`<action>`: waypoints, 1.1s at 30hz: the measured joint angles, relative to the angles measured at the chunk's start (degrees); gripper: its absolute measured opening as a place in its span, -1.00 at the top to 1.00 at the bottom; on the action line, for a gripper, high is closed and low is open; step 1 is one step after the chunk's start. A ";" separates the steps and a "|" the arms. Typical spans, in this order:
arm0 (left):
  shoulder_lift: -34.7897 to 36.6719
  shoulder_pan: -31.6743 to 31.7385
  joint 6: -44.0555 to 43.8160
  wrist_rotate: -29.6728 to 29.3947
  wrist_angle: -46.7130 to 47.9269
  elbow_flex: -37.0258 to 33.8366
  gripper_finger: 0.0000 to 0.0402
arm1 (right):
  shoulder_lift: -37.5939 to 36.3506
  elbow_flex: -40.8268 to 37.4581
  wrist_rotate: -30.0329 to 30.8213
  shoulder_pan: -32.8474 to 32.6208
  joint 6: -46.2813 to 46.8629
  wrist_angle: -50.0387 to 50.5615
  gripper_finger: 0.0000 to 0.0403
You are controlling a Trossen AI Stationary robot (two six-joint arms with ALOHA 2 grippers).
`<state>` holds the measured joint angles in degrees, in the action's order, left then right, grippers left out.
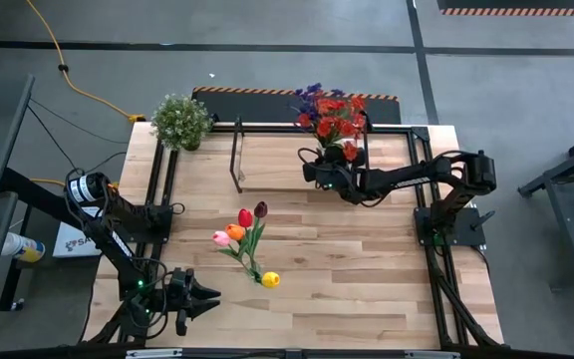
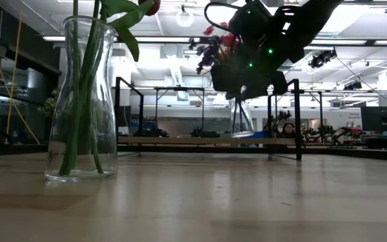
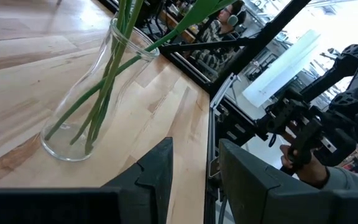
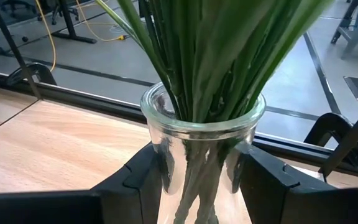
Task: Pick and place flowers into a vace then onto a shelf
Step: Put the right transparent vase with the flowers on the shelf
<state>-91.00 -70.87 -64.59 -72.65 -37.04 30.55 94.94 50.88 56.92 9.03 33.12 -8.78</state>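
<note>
The right gripper [image 4: 197, 174] pinches the neck of a glass vase [image 4: 201, 134], one finger on each side of the glass. This vase holds the red and purple flowers [image 1: 329, 115] and stands upright at the right end of the shelf [image 1: 277, 165], which runs along the bench's far edge. The low view shows its base at the board, but I cannot tell whether it rests there or hangs just above. Its long axis is vertical, so any release should leave it plumb.

A second vase [image 2: 82, 101] with the tulips [image 1: 242, 227] stands near the middle of the bench, well apart from the shelf. The left gripper [image 1: 192, 299] waits at the near left corner, fingers spread and empty. It is the nearer arm to the tulips, which lie ahead of it towards the bench's middle.
</note>
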 joint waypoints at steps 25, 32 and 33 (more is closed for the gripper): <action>0.00 0.00 0.00 0.03 0.00 0.00 0.19 | 0.24 -4.14 -3.92 -0.08 4.48 -3.49 -0.07; 0.00 0.00 0.00 0.01 0.62 0.00 0.19 | 0.11 -4.08 -4.96 -0.06 1.87 -4.09 -0.03; 0.00 0.00 0.00 0.00 0.77 0.00 0.19 | 0.11 -4.08 -4.96 -0.06 1.58 -4.17 -0.02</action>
<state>-91.00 -70.87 -64.60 -72.64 -36.27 30.55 95.04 46.81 51.96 8.97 34.70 -12.95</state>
